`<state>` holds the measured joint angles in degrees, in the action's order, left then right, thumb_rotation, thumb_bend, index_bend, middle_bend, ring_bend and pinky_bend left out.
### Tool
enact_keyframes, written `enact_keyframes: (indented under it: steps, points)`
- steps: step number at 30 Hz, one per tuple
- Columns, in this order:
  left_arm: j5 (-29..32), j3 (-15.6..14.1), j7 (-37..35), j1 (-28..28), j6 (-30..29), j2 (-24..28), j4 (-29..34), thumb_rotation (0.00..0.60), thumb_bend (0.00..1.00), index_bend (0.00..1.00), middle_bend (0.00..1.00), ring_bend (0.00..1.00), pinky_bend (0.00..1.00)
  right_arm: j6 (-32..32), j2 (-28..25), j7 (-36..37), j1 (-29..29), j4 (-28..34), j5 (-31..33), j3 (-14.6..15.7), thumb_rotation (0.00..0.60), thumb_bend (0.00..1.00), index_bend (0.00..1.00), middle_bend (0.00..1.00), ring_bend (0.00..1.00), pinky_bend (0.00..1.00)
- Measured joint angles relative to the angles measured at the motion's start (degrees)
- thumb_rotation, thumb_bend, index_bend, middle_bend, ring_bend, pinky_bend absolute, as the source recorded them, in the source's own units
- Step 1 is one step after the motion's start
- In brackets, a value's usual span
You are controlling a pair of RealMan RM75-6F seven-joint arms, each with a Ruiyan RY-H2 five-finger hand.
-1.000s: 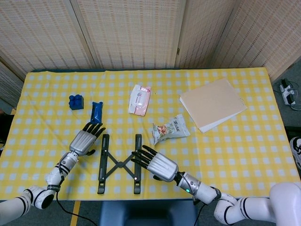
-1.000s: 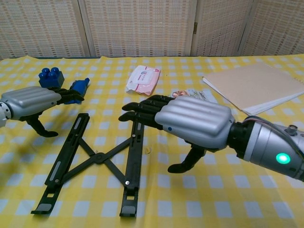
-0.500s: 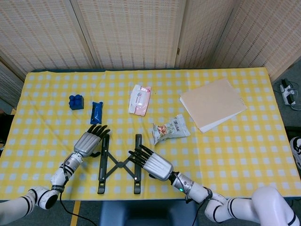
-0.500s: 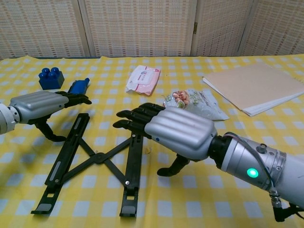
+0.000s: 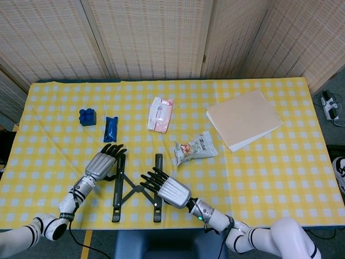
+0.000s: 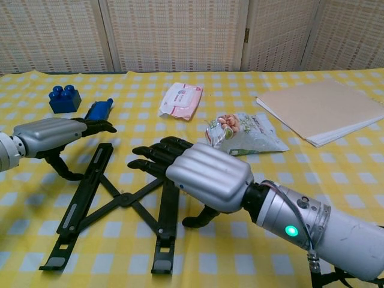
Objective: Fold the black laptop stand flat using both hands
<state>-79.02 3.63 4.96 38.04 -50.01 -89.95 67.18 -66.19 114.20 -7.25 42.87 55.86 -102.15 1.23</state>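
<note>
The black laptop stand [image 5: 136, 188] [image 6: 114, 200] lies spread on the yellow checked cloth near the front edge, two long bars joined by a crossed linkage. My left hand [image 5: 102, 161] [image 6: 48, 133] hovers palm down at the far end of the left bar, fingers stretched forward, thumb hanging below; it holds nothing. My right hand [image 5: 162, 188] [image 6: 201, 175] hangs palm down over the right bar, dark fingers reaching left across it, thumb tip low by the cloth. Whether either hand touches the stand is unclear.
A blue toy block [image 5: 87, 116] and a blue packet [image 5: 110, 128] lie beyond the left hand. A pink-white wipes pack [image 5: 160, 114], a snack bag [image 5: 194, 147] and a tan folder [image 5: 243, 118] sit further back and right. The table's front edge runs just below the stand.
My right hand has slid leftward and down, now lying across the stand's right bar. My left hand came down and right to the left bar's far end, then held still.
</note>
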Motion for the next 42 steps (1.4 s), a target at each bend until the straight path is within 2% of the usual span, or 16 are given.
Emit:
enact_keyframes:
  steps: [22,35,42]
  points:
    - [0.65,-0.3,-3.18,0.62,1.35,-0.01,1.38,0.6,0.27,0.0,0.0,0.0,0.0,-5.41,6.4,2.68,0.74,-10.59,-2.2,0.98,0.6,0.21,0.0,0.0,0.0,0.0]
    - [1.67,-0.19,-6.34,1.28,3.68,1.05,4.25,0.6,0.27,0.0,0.0,0.0,0.0,-10.87,10.97,7.09,1.35,-19.94,-4.23,2.13,0.6,0.21,0.0,0.0,0.0,0.0]
    - [1.97,-0.12,-7.01,1.85,4.59,1.55,5.73,0.6,0.27,0.0,0.0,0.0,0.0,-12.36,12.64,8.44,1.79,-22.94,-4.68,2.81,0.6,0.21,0.0,0.0,0.0,0.0]
